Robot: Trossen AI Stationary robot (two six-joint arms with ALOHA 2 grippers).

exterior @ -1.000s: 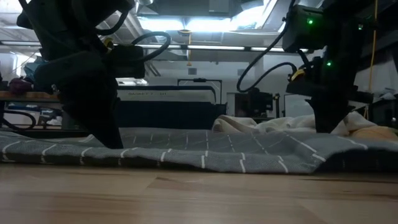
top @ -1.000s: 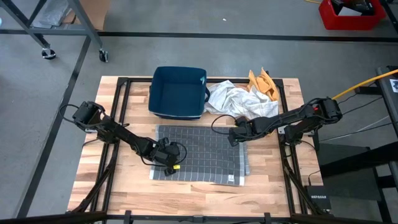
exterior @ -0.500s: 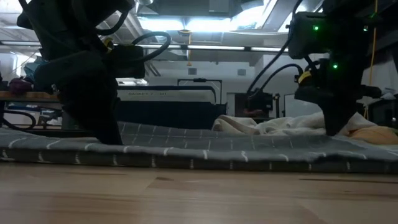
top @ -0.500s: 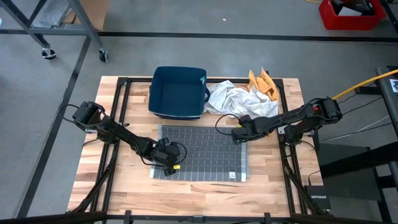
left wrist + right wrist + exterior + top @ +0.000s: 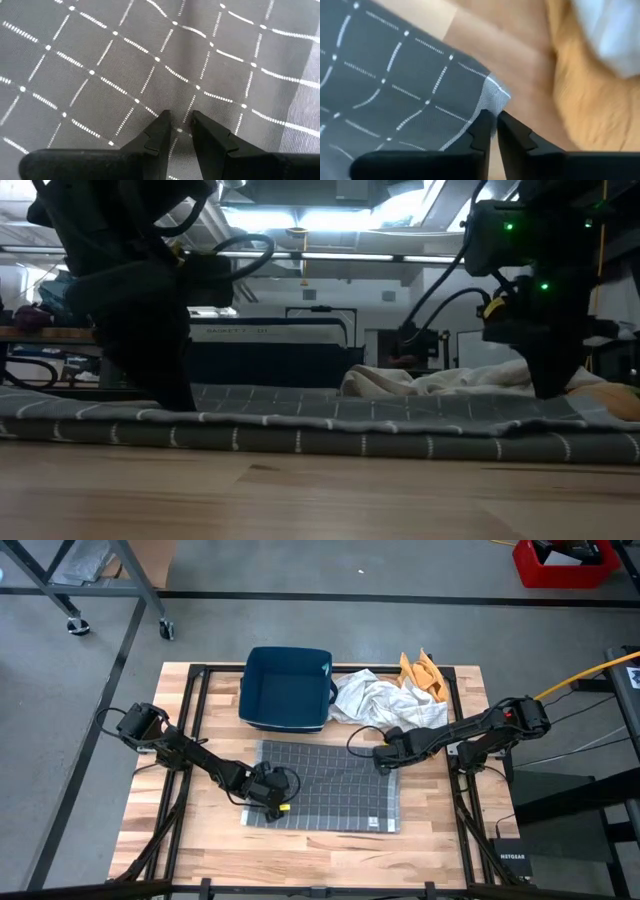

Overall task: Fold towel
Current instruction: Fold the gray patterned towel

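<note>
We had the grey checked towel flat mid-table. Right gripper pinched its far right corner, jaws nearly closed. Left gripper sat on the near left edge, narrow gap, grip unclear.

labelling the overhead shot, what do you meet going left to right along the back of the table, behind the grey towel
blue bin → crumpled white cloth → orange cloth
</note>
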